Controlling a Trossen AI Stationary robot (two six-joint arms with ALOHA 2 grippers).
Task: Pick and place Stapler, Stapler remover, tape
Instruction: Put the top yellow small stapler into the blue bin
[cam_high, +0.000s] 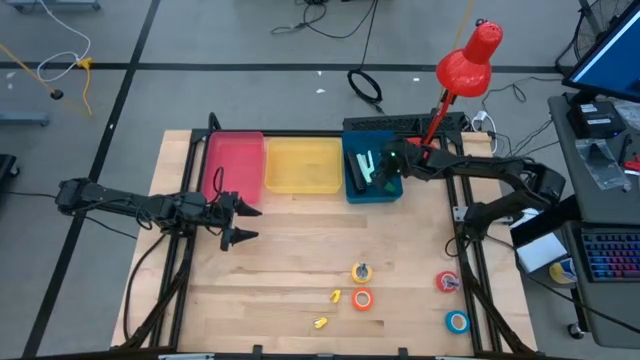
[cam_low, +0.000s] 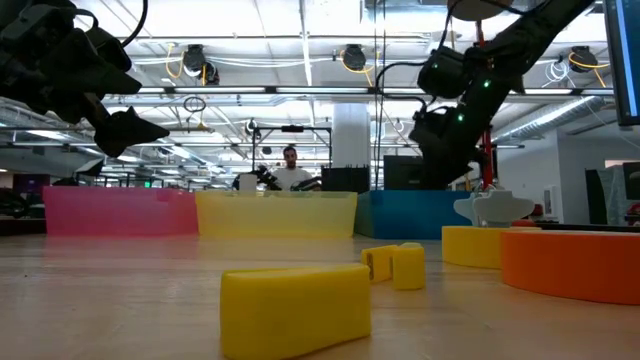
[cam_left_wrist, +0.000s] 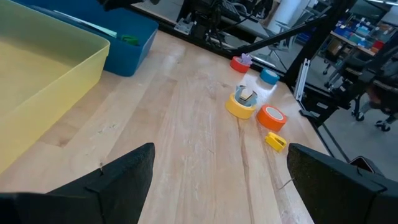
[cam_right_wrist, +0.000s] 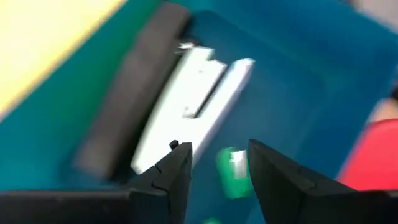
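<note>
High view shows the right gripper (cam_high: 392, 160) poised over the blue plastic bin (cam_high: 372, 190), fingers spread and empty above the white-and-grey stapler (cam_right_wrist: 193, 99) lying inside, evidently a sorted item. Left gripper (cam_high: 240, 218) waits spread over bare table beside the pink bin (cam_high: 234, 160) and yellow bin (cam_high: 302, 165). Yellow tape roll (cam_high: 361, 272), orange tape roll (cam_high: 362, 299), red tape roll (cam_high: 447, 282) and blue-teal tape roll (cam_high: 457, 322) sit unsorted on the wooden table (cam_high: 290, 250), well apart from the bins, unobstructed.

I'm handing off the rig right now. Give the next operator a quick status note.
Right gripper: open, over the blue bin, which already holds staplers.
Left gripper: open, empty, waiting in front of the pink bin.
Yellow bin: looks empty.
Left on the table: yellow tape, orange tape, red tape, blue tape, plus two small yellow pieces.
</note>
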